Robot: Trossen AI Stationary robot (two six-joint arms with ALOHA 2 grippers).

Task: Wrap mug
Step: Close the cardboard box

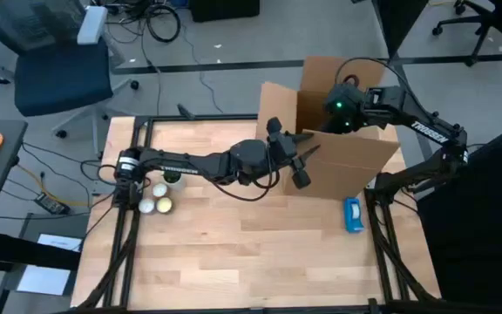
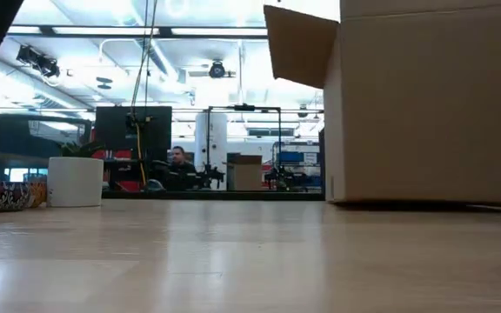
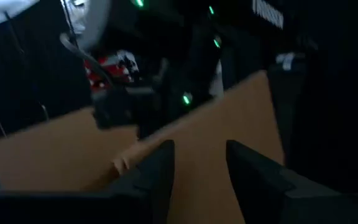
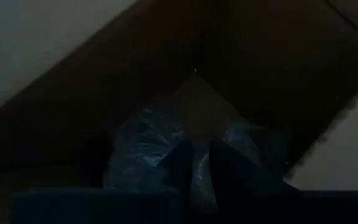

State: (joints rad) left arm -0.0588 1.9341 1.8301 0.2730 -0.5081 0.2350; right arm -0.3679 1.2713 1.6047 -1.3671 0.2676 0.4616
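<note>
Right end effector (image 1: 342, 112) reaches down into the open cardboard box (image 1: 347, 161) at the far right of the wooden bench (image 1: 234, 253); its wrist view shows the fingers set narrowly apart, just over a crinkly bubble-wrapped bundle (image 4: 148, 152) lying on the box's floor, though contact cannot be told. No bare mug shows; whether it lies inside that wrap cannot be told. Left end effector (image 1: 296, 157) hangs at the box's near wall, its fingers (image 3: 160, 168) spread moderately wide and holding nothing, the cardboard edge just ahead of them. A blue tape dispenser lies on the bench beside the box's front right corner. Small pale round containers sit near the left arm's base.
</note>
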